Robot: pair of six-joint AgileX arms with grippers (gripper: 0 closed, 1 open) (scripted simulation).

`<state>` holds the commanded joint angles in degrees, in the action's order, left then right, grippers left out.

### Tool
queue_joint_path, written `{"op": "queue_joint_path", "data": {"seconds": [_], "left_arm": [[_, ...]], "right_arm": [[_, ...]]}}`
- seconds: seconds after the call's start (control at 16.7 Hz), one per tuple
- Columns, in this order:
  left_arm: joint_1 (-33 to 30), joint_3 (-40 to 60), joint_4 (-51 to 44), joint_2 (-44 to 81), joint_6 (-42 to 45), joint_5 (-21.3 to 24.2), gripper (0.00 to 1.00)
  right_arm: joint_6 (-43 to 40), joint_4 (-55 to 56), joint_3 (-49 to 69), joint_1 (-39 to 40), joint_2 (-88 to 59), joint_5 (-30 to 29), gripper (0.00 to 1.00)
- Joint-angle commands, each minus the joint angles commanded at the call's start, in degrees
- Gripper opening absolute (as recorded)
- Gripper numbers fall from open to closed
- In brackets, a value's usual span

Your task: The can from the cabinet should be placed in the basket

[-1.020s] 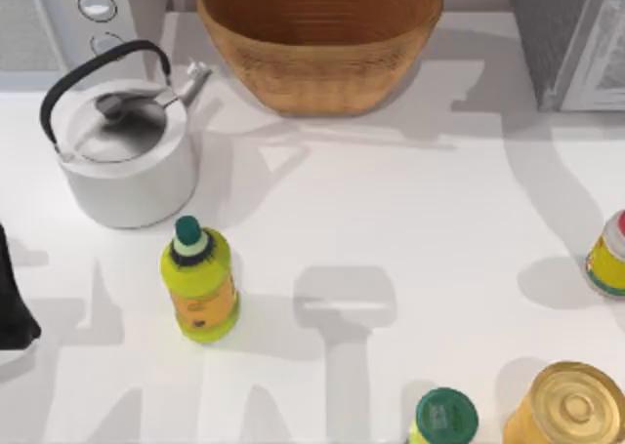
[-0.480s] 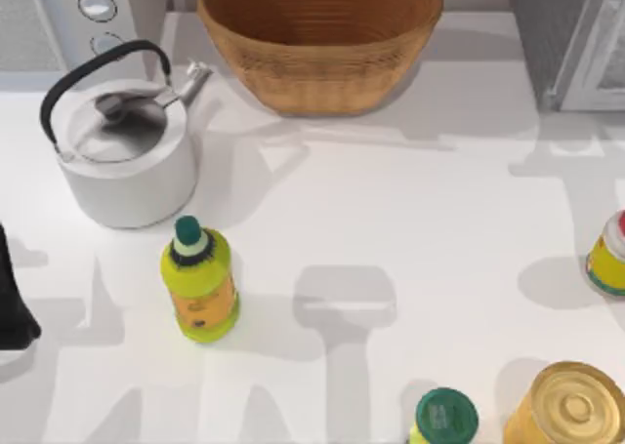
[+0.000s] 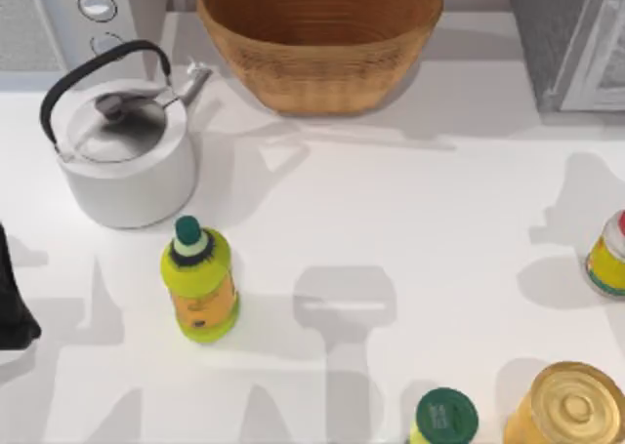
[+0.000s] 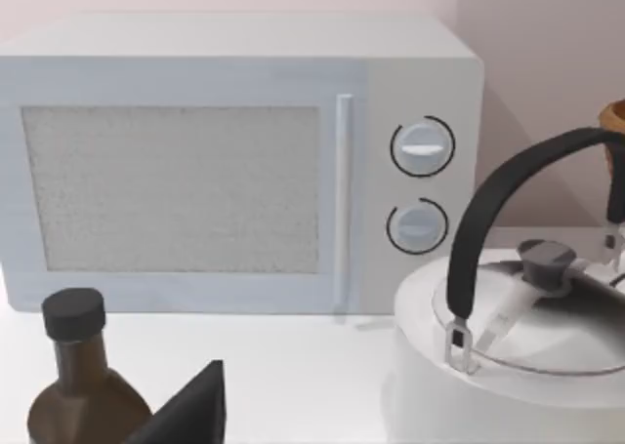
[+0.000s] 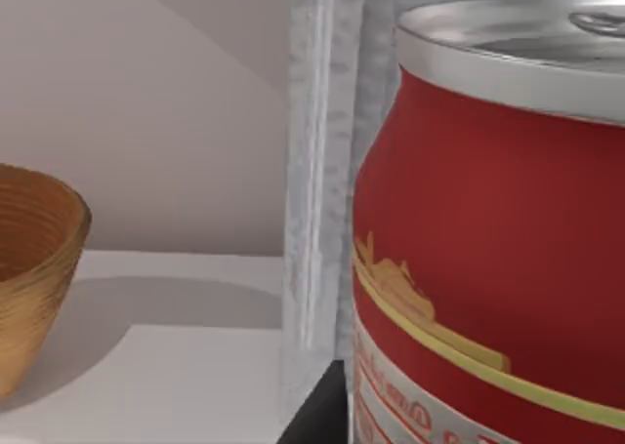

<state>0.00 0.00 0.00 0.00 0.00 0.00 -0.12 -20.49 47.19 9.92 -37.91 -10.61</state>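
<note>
The can [image 5: 488, 229], red with a shiny silver top, stands very close in the right wrist view, right in front of my right gripper. Behind it rises the cabinet's white door frame [image 5: 317, 171]. In the top view the grey-sided cabinet [image 3: 571, 34] sits at the far right corner. The tan wicker basket [image 3: 320, 68] stands at the back middle of the table, and its ribbed wall [image 5: 29, 268] also appears in the right wrist view. My left arm [image 3: 12, 307] rests parked at the table's left edge.
A white kettle [image 3: 122, 146] with a black handle stands at the left, before a white microwave [image 4: 234, 161]. A yellow bottle [image 3: 200, 283] with a green cap stands mid-left. A gold-lidded yellow can [image 3: 571, 410], a green cap [image 3: 445, 417] and another bottle [image 3: 610, 259] crowd the front right. A dark bottle [image 4: 78, 385] stands by the left arm.
No object on the table has moved. The arm's shadow at the right side has slid from beside the cabinet toward the table's front right.
</note>
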Motion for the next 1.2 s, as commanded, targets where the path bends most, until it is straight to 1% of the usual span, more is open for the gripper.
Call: {"op": "queue_joint_path", "data": {"seconds": [0.18, 0.3, 0.42, 0.54, 0.78, 1.08, 1.2], "left_arm": [[0.0, 0.0, 0.0, 0.0, 0.0, 0.0, 1.00], [0.0, 0.0, 0.0, 0.0, 0.0, 0.0, 1.00], [0.0, 0.0, 0.0, 0.0, 0.0, 0.0, 1.00], [0.0, 0.0, 0.0, 0.0, 0.0, 0.0, 1.00], [0.0, 0.0, 0.0, 0.0, 0.0, 0.0, 1.00], [0.0, 0.0, 0.0, 0.0, 0.0, 0.0, 1.00], [0.0, 0.0, 0.0, 0.0, 0.0, 0.0, 1.00]], "right_arm": [[-0.4, 3.2, -19.8, -2.5, 10.4, 2.5, 0.00], [-0.5, 6.9, -30.1, -4.2, 19.2, 4.4, 0.00], [-0.3, 11.6, -37.9, -6.0, 27.2, 6.4, 0.00], [-0.1, 16.2, -43.3, -7.8, 33.1, 8.4, 0.00], [0.1, 20.5, -47.2, -9.9, 37.9, 10.6, 0.00], [0.2, 20.3, -47.5, -9.7, 37.5, 10.6, 0.00], [0.3, 20.9, -45.8, -9.0, 35.8, 10.0, 0.00]]}}
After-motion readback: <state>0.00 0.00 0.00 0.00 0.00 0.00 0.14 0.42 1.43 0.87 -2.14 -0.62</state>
